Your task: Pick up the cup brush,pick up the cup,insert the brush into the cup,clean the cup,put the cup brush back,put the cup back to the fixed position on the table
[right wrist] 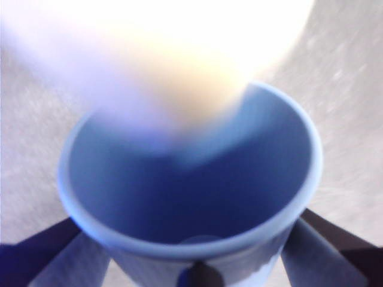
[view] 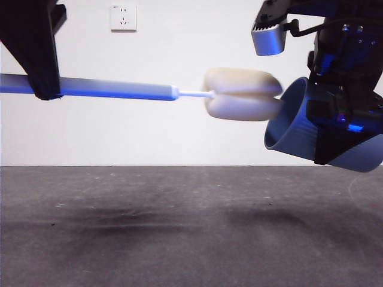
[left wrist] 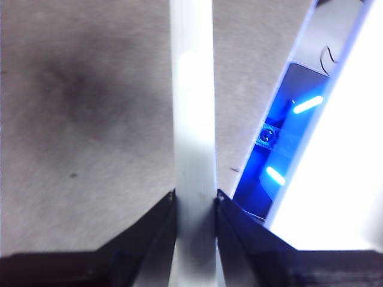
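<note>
High above the table point(view: 179, 227), the cup brush point(view: 119, 89) lies level, its grey handle running from the left and its cream sponge head point(view: 242, 94) pointing right. My left gripper point(view: 40, 89) is shut on the handle point(left wrist: 192, 119). The blue ribbed cup point(view: 293, 128) is tilted with its mouth facing left, and my right gripper point(view: 341, 137) is shut on it. The sponge head touches the cup's rim at the mouth. In the right wrist view the cup point(right wrist: 191, 197) opens toward a blurred, bright sponge head point(right wrist: 179, 66).
A white wall with a socket point(view: 123, 17) stands behind. The dark table surface lies well below both held things. The other arm's body with blue lights point(left wrist: 287, 143) shows in the left wrist view.
</note>
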`<action>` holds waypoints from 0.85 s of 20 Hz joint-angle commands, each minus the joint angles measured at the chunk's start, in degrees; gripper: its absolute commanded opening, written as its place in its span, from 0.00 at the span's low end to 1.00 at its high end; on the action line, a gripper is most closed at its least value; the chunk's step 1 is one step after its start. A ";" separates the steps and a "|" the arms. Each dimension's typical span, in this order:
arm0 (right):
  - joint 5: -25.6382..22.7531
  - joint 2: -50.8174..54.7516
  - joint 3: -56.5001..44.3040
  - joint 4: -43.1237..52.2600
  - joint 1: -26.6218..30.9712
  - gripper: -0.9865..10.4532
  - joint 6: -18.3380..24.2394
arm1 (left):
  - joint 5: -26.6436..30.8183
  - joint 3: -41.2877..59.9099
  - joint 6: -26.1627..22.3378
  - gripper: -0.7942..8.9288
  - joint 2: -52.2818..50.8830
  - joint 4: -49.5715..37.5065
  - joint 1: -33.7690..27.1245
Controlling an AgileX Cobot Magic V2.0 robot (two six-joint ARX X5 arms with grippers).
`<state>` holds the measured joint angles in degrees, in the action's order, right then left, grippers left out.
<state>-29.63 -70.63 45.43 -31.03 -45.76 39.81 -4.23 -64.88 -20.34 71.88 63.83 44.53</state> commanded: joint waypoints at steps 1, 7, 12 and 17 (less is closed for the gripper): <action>-0.94 -0.09 0.20 -0.28 -2.40 0.07 4.20 | -0.44 0.33 1.22 0.07 0.90 -0.81 1.92; -4.55 -1.73 0.20 -1.18 -9.53 0.07 7.82 | -0.57 0.33 5.42 0.07 3.06 -3.17 5.46; -5.09 -3.04 0.20 -1.14 -14.58 0.07 8.68 | -0.83 0.33 8.13 0.07 5.95 -7.13 8.02; -5.44 -3.65 0.20 -1.18 -16.26 0.07 8.44 | -0.79 0.33 9.92 0.07 6.62 -9.81 9.60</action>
<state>-35.24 -73.91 45.43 -32.84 -61.67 48.10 -4.67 -64.82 -11.40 78.39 55.42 53.80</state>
